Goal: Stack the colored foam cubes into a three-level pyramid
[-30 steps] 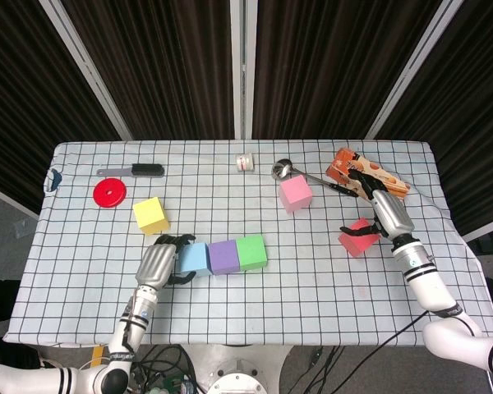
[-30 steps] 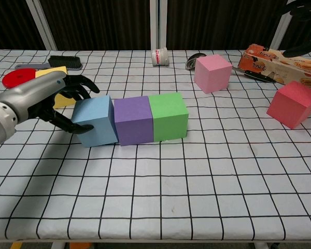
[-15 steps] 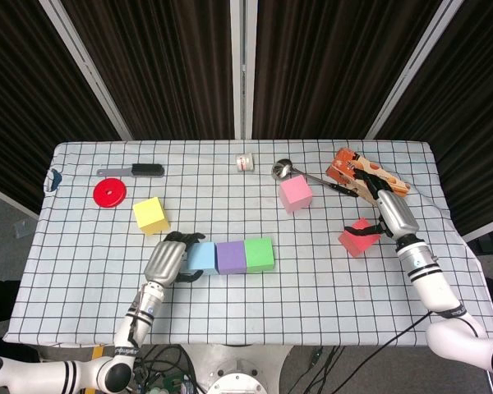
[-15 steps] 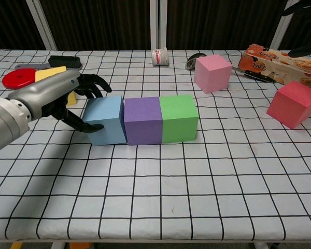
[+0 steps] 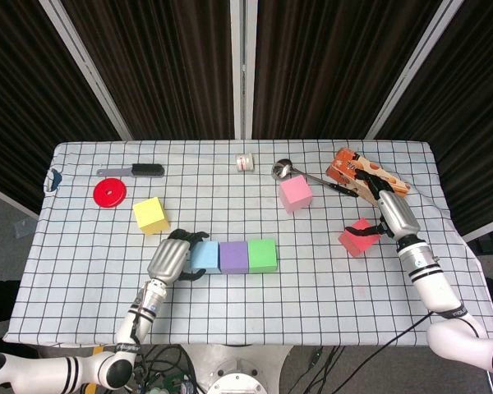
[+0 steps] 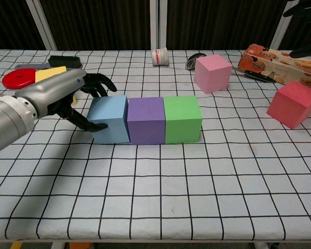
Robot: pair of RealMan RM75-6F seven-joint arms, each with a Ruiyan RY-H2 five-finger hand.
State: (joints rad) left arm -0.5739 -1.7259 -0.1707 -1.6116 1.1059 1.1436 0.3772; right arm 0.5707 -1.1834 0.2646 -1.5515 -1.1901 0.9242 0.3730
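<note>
1. My left hand (image 6: 67,98) rests against the left face of the blue cube (image 6: 109,118), fingers curled over its top edge and thumb low on the side; it presses rather than lifts, so I count it as pushing the blue cube.
2. The purple cube (image 6: 146,120) touches the blue cube's right face, and the green cube (image 6: 182,118) touches the purple one: one straight base row.
3. My right hand (image 5: 376,220) hangs just above the red cube (image 5: 355,237), well right of the blue cube; it grips nothing.
4. The pink cube (image 6: 213,73) lies behind and right of the blue cube, the yellow cube (image 5: 151,215) behind and left.
5. Risk: pushing off-centre could skew the row or open gaps, leaving an uneven base.
6. Risk: foam gives, so squeezing hard may tip the blue cube.
</note>
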